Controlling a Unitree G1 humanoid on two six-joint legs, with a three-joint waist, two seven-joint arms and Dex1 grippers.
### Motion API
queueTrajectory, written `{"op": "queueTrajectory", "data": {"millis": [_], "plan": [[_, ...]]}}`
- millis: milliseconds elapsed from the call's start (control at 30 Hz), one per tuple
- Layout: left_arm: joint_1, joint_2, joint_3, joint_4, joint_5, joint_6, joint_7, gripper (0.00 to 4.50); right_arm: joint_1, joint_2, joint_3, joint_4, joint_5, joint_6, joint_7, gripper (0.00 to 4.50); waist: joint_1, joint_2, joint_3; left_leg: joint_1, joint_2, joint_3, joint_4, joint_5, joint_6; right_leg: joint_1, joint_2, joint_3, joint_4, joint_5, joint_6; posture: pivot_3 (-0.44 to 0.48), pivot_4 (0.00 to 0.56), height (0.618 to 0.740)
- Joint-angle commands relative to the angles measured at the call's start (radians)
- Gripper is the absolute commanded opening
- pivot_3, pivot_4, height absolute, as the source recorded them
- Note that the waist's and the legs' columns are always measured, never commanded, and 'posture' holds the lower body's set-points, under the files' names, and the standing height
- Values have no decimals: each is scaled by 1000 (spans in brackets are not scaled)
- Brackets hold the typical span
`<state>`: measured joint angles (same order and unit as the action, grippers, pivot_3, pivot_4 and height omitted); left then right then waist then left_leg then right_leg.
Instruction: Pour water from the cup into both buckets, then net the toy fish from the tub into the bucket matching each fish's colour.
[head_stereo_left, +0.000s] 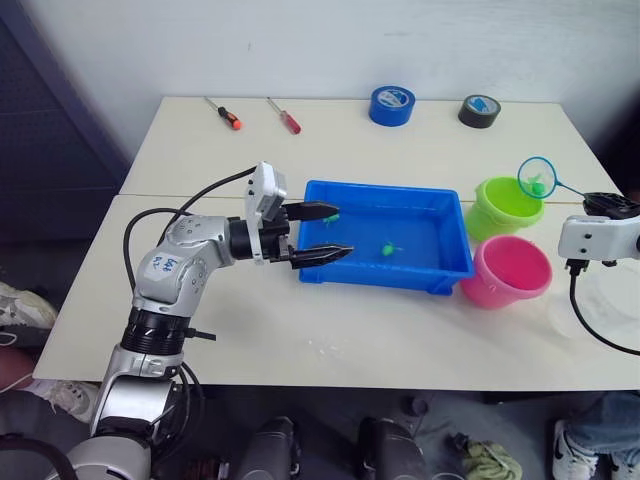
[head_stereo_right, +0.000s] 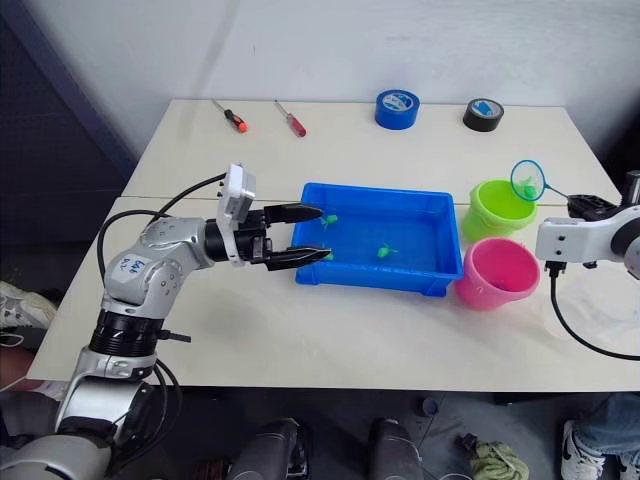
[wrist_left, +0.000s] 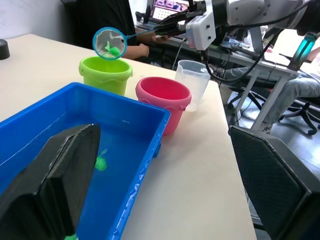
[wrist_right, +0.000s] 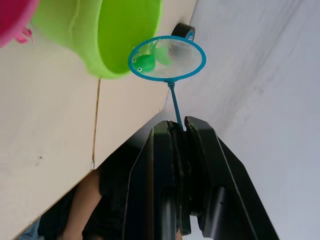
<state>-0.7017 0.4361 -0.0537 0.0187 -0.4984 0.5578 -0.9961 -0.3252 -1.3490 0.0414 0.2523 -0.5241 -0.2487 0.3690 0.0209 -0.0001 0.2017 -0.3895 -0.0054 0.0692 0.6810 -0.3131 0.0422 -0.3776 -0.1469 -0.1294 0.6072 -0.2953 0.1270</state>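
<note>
Silver arms, black jaws, black cables

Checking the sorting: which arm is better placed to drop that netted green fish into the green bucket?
Right. The right gripper holds the net with a green fish over the green bucket; the left gripper hovers open at the tub.

The tub (head_stereo_left: 390, 275) sits at the centre of the table (head_stereo_left: 300, 340). Three toy fish (head_stereo_left: 387, 249) lie inside the tub. Two buckets stand just right of the tub: one bucket (head_stereo_left: 503, 208) behind, the other bucket (head_stereo_left: 507, 272) in front, close together. The cup (wrist_left: 192, 82) stands right of the front bucket. The net (head_stereo_left: 537, 177), containing one fish (wrist_right: 144, 63), hangs above the rear bucket. Two screwdrivers (head_stereo_left: 222, 113) lie at the table's far left. Two tape rolls (head_stereo_left: 392, 104) lie along the far edge, right of the screwdrivers.
</note>
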Motion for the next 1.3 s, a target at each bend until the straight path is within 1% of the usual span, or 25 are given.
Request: {"op": "queueTrajectory", "data": {"millis": [33,133,233,400,533,700,800,900,1067,1167,1200,1233,1300], "plan": [[-6,7,17,-27,-5,-16,1,4476,-7,-25,-2,-16,-45,-72,-7,0,0,0,0,0,0,0,0,0,0,0,0,0,0,0,0,0,150,740],[-18,3,11,-16,-2,-21,-3,4476,6,-33,8,-31,-73,-141,7,0,-1,0,0,0,0,0,0,0,0,0,0,0,0,0,0,0,150,740],[-30,0,10,-4,0,-26,-6,4476,-8,-34,-24,-31,-74,-125,11,0,2,1,0,0,0,0,0,0,0,0,0,0,0,0,0,0,150,740],[-40,-3,9,14,3,-37,-5,4476,-36,-27,-21,-8,-88,-135,8,0,1,1,0,0,0,0,0,0,0,0,0,0,0,0,0,0,150,740],[-41,-3,10,18,4,-40,-3,4476,-49,-22,-46,14,-77,-88,5,0,1,1,0,0,0,0,0,0,0,0,0,0,0,0,0,0,150,740],[-49,-10,8,28,8,-43,-1,4476,17,3,-37,-25,-62,-105,31,0,2,1,0,0,0,-1,0,0,0,1,0,-1,0,0,0,0,150,740],[-51,-11,8,29,9,-44,-2,4476,-24,6,-67,10,-63,-63,13,0,1,1,0,0,0,0,0,0,0,1,0,0,0,0,0,0,150,740],[-47,-10,8,22,8,-40,-4,4476,-65,3,-65,37,-63,-72,5,0,0,2,1,0,0,0,0,0,0,1,0,0,0,0,0,0,150,740],[-47,-9,11,21,7,-38,-1,4476,-79,10,-67,53,-57,-82,3,0,2,2,1,0,0,-1,0,0,0,1,0,-1,0,0,0,0,150,740],[-37,-6,8,5,4,-30,-2,4476,-56,83,-126,35,94,-40,61,0,1,2,1,0,0,-1,0,0,0,1,0,-1,0,0,0,0,150,740],[-27,5,5,-5,4,-26,-10,4476,-43,129,-172,6,213,10,120,0,1,2,1,0,0,-1,1,0,0,1,0,-1,0,0,0,0,150,740],[-20,12,4,-11,4,-23,-16,4476,-35,159,-204,-16,292,45,163,0,2,2,1,0,0,-1,1,0,0,1,0,-1,0,0,0,0,150,740],[35,76,-24,-51,28,-37,-72,4476,-16,254,-309,-174,607,260,309,0,0,2,1,0,0,-2,1,0,0,2,1,-2,0,0,0,0,150,740]]}}
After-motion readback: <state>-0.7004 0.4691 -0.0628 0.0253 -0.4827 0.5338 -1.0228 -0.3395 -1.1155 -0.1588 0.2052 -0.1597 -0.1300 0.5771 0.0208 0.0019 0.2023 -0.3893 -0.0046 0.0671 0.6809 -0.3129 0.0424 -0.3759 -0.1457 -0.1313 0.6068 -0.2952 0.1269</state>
